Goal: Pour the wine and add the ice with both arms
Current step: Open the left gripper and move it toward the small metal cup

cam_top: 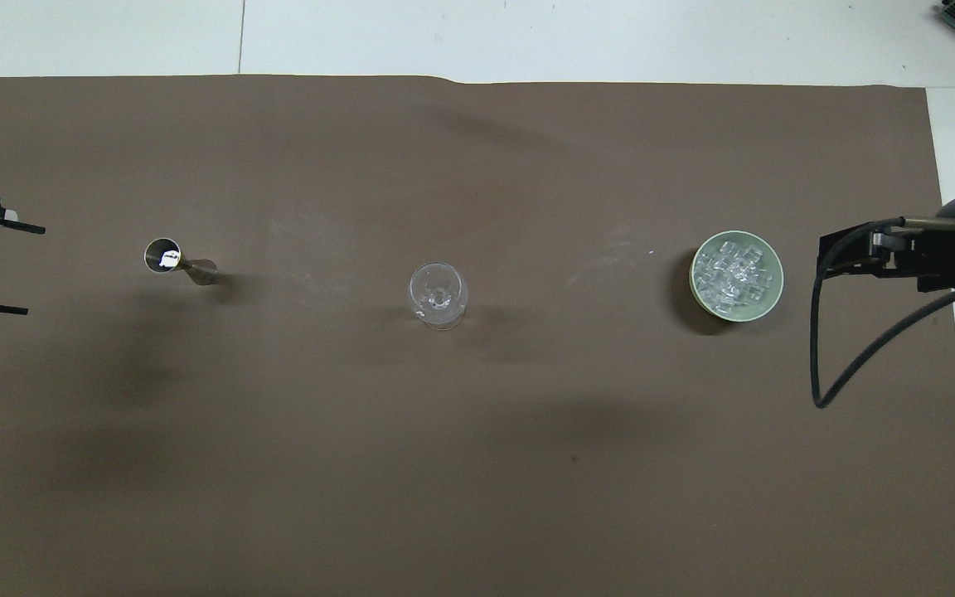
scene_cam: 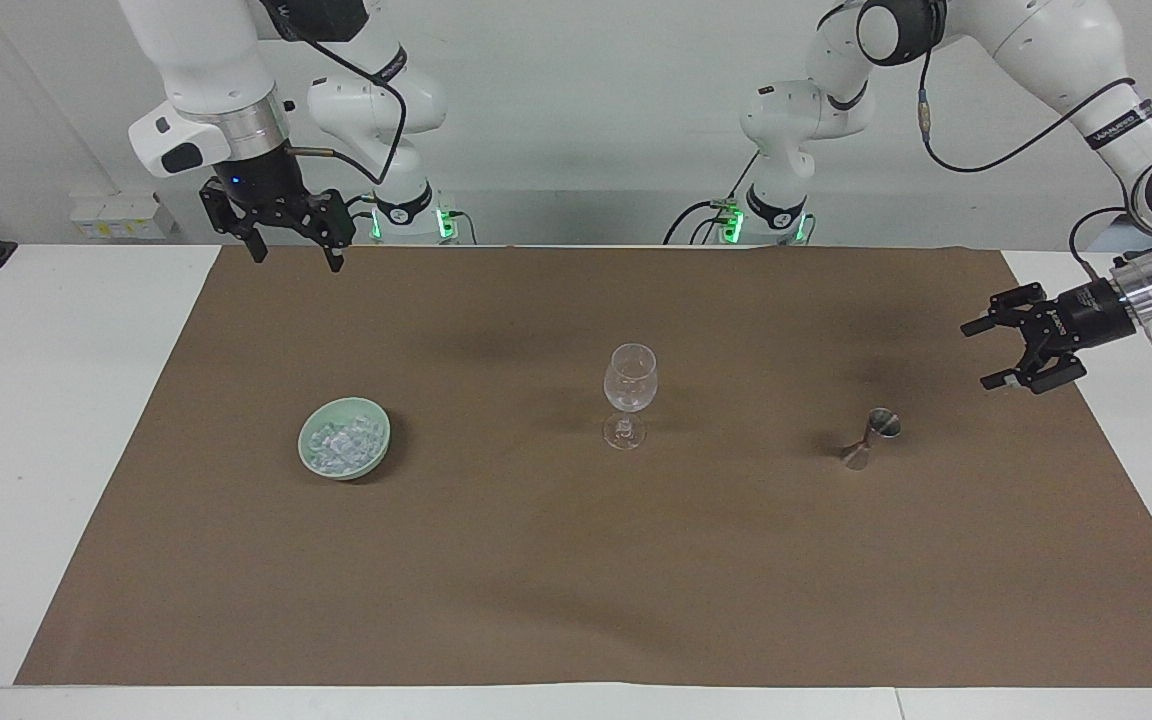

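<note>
Left gripper [scene_cam: 983, 352]: fingers [scene_cam: 976, 325] released, spread wide and holding nothing, pointing sideways toward the middle of the table [scene_cam: 56, 400], well above the brown mat [scene_cam: 576, 560] at the left arm's end. In the overhead view, at 9 o'clock from the jigger [cam_top: 169, 256], well apart from it, both fingers [cam_top: 23, 227] showing at the frame's edge as an open fork.

Right gripper [scene_cam: 296, 250]: fingers [scene_cam: 258, 250] released as well, pointing down, empty, raised over the mat's edge by the robots at the right arm's end. Waiting there. In the facing view, at roughly 11 o'clock from the bowl [scene_cam: 344, 438], well above it.

Ice [scene_cam: 340, 441]: heaped in the pale green bowl [cam_top: 736, 274], standing on the mat toward the right arm's end. In the overhead view, at 3 o'clock from the wine glass [cam_top: 438, 295].

Wine glass [scene_cam: 629, 394]: upright near the middle of the mat, looking empty, between bowl and jigger, apart from both.

Jigger [scene_cam: 870, 438]: small metal double cone, upright, toward the left arm's end, at 9 o'clock from the glass in the overhead view.
</note>
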Controlling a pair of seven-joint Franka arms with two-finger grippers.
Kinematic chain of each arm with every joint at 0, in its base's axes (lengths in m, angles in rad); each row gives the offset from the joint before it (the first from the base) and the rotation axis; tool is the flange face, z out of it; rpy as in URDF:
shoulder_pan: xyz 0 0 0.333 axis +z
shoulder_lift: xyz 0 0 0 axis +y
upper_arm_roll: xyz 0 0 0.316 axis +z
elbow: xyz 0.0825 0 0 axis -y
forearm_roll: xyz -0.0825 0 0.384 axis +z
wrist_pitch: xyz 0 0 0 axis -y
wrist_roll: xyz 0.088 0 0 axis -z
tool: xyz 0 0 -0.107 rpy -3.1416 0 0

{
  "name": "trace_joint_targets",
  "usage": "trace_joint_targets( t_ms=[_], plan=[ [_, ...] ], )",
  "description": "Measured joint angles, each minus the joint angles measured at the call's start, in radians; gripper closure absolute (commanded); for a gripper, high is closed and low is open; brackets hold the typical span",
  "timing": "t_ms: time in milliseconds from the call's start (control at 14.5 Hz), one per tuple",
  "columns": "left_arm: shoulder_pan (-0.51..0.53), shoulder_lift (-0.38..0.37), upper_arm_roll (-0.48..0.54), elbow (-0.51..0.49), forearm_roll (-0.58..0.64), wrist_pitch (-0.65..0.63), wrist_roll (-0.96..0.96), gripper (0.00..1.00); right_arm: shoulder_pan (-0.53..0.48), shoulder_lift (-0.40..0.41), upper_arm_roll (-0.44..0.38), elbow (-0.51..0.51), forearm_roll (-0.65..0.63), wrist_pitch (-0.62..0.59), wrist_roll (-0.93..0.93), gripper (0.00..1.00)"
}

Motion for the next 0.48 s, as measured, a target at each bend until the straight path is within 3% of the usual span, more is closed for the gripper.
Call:
trace_joint_targets(
  t_ms=[484],
  plan=[
    [-0.005,0.016,0.008,0.0,-0.026,0.018,-0.047,0.0,0.0,0.0,0.0,0.0,0.0,0.0,0.0,0.0]
  ],
)
